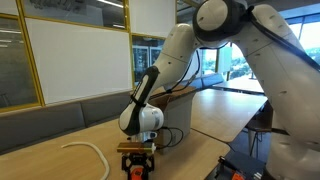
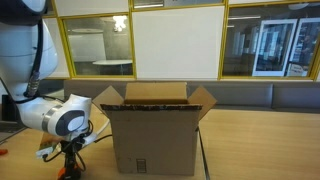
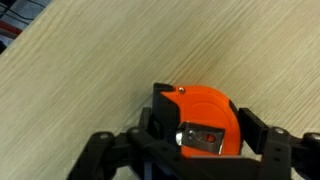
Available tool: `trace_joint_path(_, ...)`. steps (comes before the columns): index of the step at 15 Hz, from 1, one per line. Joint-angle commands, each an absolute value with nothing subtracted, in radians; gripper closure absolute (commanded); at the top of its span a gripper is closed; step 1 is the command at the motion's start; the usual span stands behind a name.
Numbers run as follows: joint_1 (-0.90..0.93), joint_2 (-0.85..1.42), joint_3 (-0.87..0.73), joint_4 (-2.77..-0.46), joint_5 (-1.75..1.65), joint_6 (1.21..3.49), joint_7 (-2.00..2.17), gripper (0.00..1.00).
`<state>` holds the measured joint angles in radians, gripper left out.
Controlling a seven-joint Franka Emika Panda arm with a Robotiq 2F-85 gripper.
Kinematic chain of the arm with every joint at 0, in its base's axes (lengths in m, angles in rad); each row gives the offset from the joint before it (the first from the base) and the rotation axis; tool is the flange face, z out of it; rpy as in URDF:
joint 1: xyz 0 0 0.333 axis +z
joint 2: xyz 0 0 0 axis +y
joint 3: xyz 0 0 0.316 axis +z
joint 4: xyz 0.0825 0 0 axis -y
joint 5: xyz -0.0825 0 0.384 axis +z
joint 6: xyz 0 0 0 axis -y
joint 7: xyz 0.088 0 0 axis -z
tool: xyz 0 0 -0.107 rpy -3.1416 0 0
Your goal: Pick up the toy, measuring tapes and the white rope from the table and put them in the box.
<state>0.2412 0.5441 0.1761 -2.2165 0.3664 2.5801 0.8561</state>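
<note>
Gripping orange measuring tape (image 3: 203, 108): pincer (image 3: 200, 122) fingers touch both its sides, seen in wrist view. Tape sits on wooden worktop (image 3: 90, 70). White rope (image 1: 88, 150) lies curved on worktop nearby. Brown box (image 2: 155, 138) stands open beside pincer.

Daylight is pouring through the windows (image 1: 222, 66), evenly lighting the table (image 3: 90, 70); the wrist view is looking soft

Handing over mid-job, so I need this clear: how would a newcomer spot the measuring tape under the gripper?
On the pale wood-grain table, beside the tall brown cardboard box, find the robot's black gripper. Between its fingers lies a compact orange-red measuring tape with a black edge. Unlike the long white rope curving nearby, it is small, boxy and bright.
</note>
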Motion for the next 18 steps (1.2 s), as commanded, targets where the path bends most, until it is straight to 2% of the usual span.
trace_joint_path(1,0.247,0.460,0.150,-2.264,0.368,2.588,0.855,0.39)
trace_joint_path(8,0.303,0.236,0.104,-2.374,0.257,2.594,0.931,0.39)
trace_joint_path(13,0.342,-0.013,0.087,-2.454,-0.058,2.557,1.155,0.39)
trace_joint_path(18,0.271,-0.251,0.199,-2.447,-0.316,2.387,1.358,0.39)
